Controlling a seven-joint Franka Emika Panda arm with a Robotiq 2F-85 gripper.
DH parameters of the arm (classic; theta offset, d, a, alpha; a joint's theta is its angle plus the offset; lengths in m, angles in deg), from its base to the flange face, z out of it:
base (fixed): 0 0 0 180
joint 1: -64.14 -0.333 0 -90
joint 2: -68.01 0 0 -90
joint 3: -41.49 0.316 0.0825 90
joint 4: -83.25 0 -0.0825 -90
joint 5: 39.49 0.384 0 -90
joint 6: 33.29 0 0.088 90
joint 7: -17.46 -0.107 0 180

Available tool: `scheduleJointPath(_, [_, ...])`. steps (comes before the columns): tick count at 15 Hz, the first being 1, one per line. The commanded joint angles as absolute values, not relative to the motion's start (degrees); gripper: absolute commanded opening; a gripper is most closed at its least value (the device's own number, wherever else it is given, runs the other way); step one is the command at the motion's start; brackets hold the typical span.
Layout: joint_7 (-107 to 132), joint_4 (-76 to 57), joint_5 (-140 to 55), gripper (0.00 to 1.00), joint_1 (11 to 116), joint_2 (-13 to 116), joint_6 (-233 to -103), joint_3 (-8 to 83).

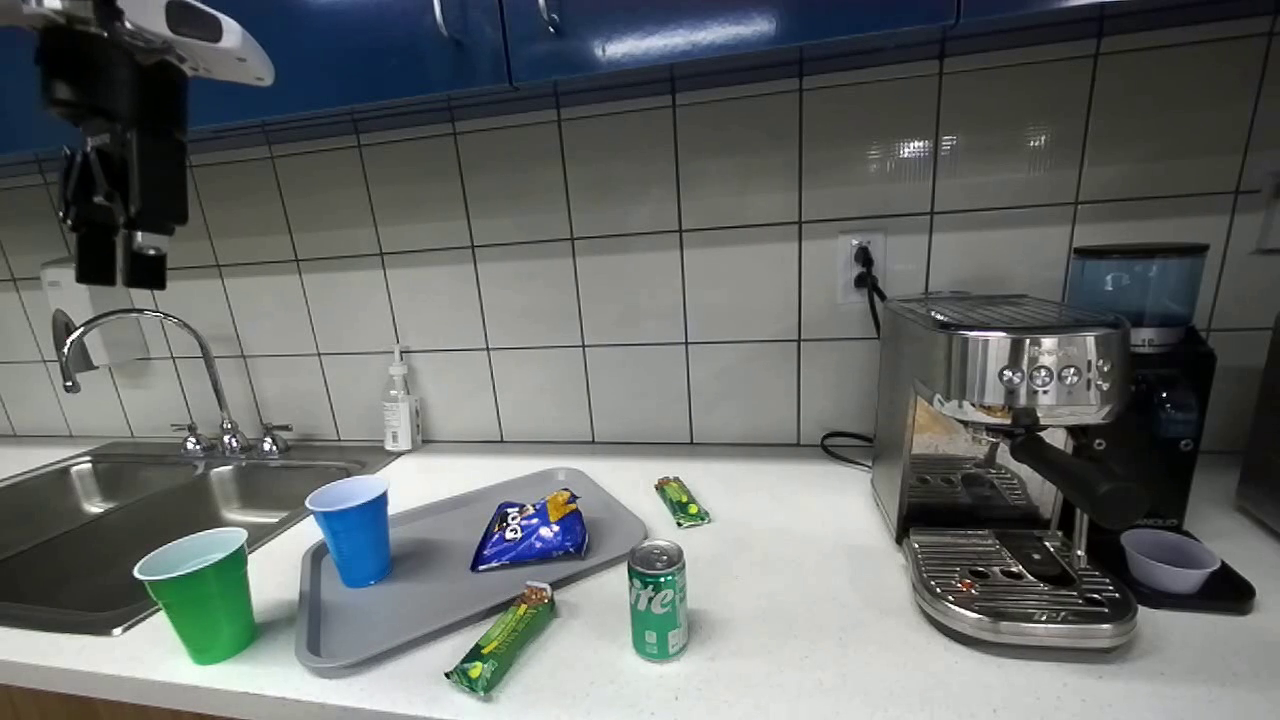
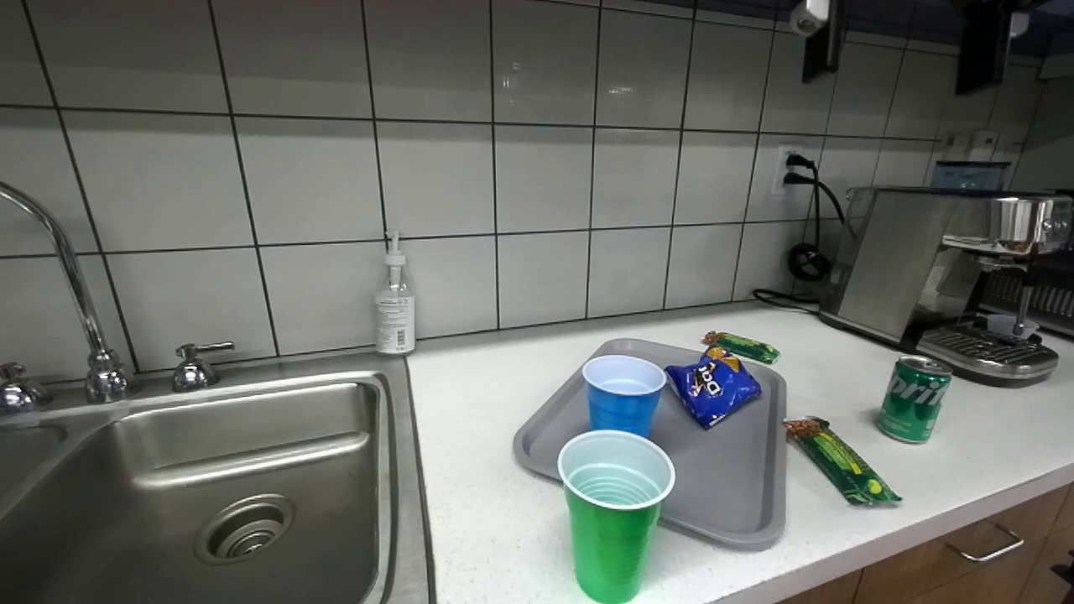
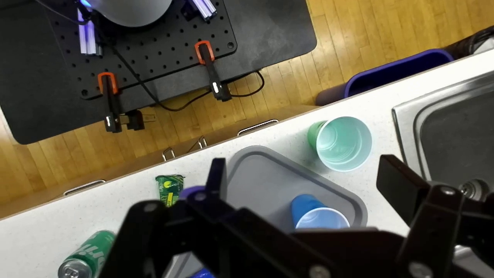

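Counter (image 1: 780, 620), in an ext. view, L to R: sink (image 1: 170, 515), tray (image 1: 430, 560), coffee mach. (image 1: 960, 480)
On tray: tray cup (image 1: 352, 535) at L, chip bag (image 1: 530, 538) R of it
Sink-side cup (image 1: 205, 605): on counter btwn sink & tray
Front bar (image 1: 505, 638): just before tray
Can (image 1: 658, 600): R of front bar
Rear bar (image 1: 683, 502): nr tray's rear R corner
Pump bottle (image 1: 400, 412): sink's rear R corner
Grinder (image 1: 1175, 430): R of coffee mach.

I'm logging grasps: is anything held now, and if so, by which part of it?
Nothing is held: the black jaws stand open in the air, higher than the blue plastic cup on the grey rectangular tray.
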State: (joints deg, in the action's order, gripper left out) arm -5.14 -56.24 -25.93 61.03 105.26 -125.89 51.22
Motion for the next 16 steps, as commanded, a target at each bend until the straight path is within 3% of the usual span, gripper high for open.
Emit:
scheduleJointPath(1, [-10.2,-58.4,-25.0,1.0,62.6,103.8,-130.5,53.5])
scheduleJointPath(16, [-22.5,-53.8,-28.6,1.0,64.3,79.8,-148.9,51.2])
